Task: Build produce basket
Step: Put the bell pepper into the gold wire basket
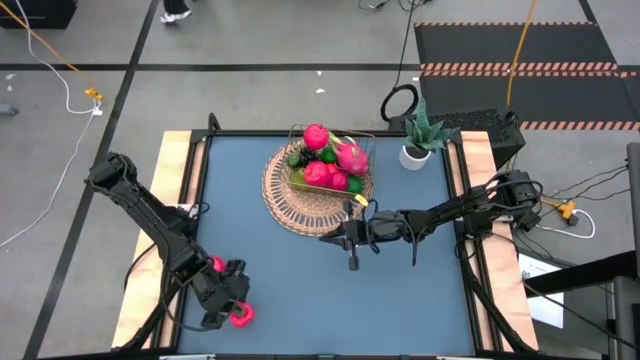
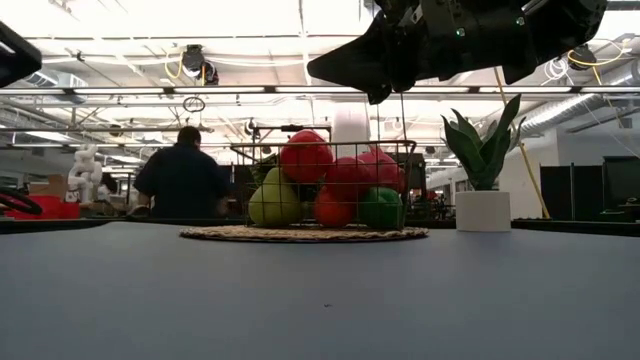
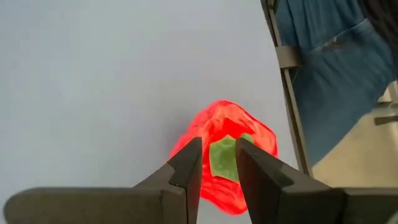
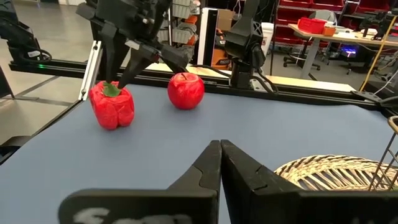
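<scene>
A rectangular thin-wire basket on a round tan woven mat sits at the far middle of the blue table (image 1: 300,290), piled with pink-red and green toy produce (image 1: 330,165). At the table's near left corner, the left gripper (image 1: 238,300) hangs over a red toy bell pepper (image 3: 227,155), its fingers (image 3: 189,168) slightly spread on either side of the green stem. A red toy apple (image 4: 186,89) lies close by. The right gripper (image 1: 352,262), pressed together and empty, hovers just in front of the basket. A green plant in a white pot (image 1: 418,145) stands beside the basket.
</scene>
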Robot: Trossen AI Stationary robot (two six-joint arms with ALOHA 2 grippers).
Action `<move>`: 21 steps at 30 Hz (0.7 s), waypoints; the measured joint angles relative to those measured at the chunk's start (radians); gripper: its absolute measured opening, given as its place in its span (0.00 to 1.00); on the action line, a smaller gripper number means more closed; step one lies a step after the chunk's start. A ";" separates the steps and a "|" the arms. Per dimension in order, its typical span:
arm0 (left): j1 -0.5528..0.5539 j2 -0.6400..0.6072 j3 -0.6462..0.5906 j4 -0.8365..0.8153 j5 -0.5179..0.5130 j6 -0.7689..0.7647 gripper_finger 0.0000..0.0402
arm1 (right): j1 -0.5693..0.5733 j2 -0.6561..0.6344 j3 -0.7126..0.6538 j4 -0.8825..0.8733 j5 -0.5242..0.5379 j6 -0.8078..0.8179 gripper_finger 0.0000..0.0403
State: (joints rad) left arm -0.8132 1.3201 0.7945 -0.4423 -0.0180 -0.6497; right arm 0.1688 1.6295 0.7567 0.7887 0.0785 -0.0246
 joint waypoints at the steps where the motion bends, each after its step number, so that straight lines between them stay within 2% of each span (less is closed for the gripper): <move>1: -0.001 0.000 0.000 0.001 -0.002 0.010 0.24 | 0.000 0.000 0.000 0.000 -0.001 -0.004 0.01; 16: -0.053 0.001 0.000 0.040 -0.020 0.035 0.24 | 0.000 0.000 0.000 -0.001 -0.001 -0.018 0.01; 21: -0.053 0.040 0.001 0.043 -0.032 0.039 0.24 | 0.000 0.000 0.000 -0.001 -0.001 -0.018 0.01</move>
State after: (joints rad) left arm -0.8665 1.3602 0.7956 -0.3995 -0.0505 -0.6108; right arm 0.1692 1.6295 0.7567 0.7880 0.0772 -0.0422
